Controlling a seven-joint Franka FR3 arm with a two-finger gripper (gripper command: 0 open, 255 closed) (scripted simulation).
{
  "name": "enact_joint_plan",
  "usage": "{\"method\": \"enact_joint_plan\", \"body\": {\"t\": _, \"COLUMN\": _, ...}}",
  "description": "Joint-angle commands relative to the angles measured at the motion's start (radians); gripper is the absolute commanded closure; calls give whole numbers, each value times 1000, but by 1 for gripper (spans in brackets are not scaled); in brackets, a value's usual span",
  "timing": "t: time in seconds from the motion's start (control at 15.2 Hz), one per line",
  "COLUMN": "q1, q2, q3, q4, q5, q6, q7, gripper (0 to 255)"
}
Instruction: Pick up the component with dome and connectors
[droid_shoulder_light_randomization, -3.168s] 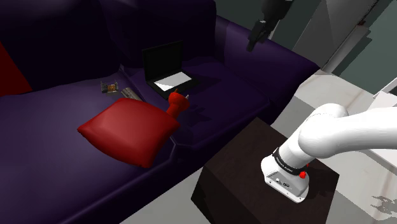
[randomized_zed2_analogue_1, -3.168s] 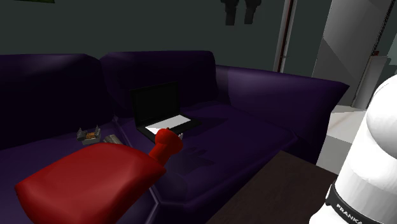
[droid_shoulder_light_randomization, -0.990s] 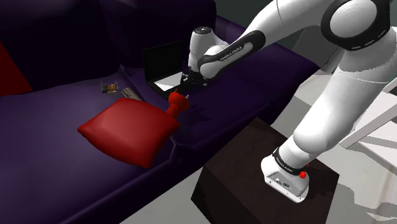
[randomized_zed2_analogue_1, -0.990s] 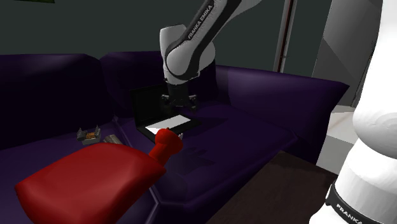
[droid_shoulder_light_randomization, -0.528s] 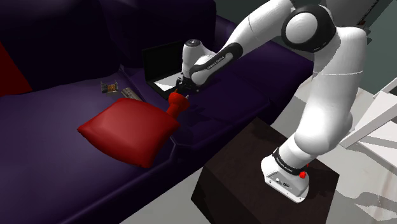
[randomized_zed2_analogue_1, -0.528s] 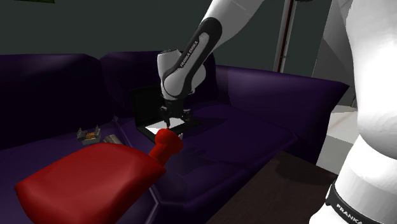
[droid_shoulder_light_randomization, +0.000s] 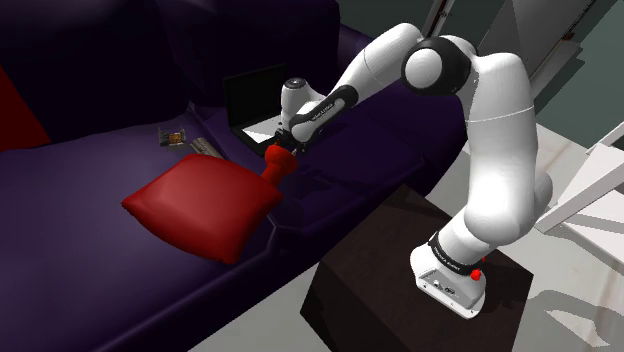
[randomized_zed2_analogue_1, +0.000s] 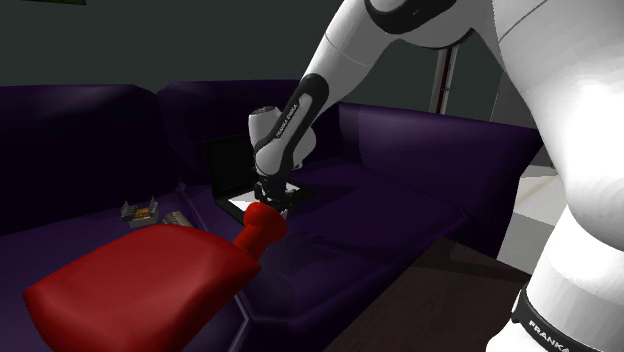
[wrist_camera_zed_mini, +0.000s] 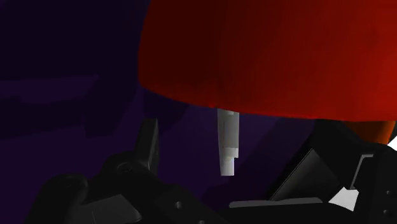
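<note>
Now, red domed component (wrist_camera_zed_mini: 267, 57), its grey pin (wrist_camera_zed_mini: 227, 143) between parted jaws.

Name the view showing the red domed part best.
Second exterior view: the part shows in profile, dome over neck. Shoulder view shows it smaller, under the gripper. Wrist view shows the dome and a pale pin close up.

dim render, soft shadows, no glare

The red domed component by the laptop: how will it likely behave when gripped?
It looks stiff: the red domed component holds a crisp shape on the sofa. Its rounded top and narrow neck suggest it could tip or roll. The thin grey pin may be fragile.
</note>
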Motion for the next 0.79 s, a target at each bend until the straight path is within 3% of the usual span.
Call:
{"method": "enact_joint_plan", "body": {"t": 0.0, "q1": 4, "q2": 29, "q3": -7, "q4": 18, "q5": -4, "q6": 11, "q7": 8, "gripper": 0}}
{"method": "enact_joint_plan", "body": {"t": 0.4, "q1": 14, "q2": 82, "q3": -21, "q4": 40, "q5": -16, "q6": 42, "q7": 21, "gripper": 0}}
{"method": "enact_joint_plan", "body": {"t": 0.46, "q1": 15, "q2": 82, "q3": -21, "q4": 41, "q5": -16, "q6": 42, "q7": 21, "gripper": 255}}
{"method": "enact_joint_plan", "body": {"t": 0.73, "q1": 15, "q2": 82, "q3": -21, "q4": 41, "q5": -16, "q6": 42, "q7": 21, "gripper": 255}}
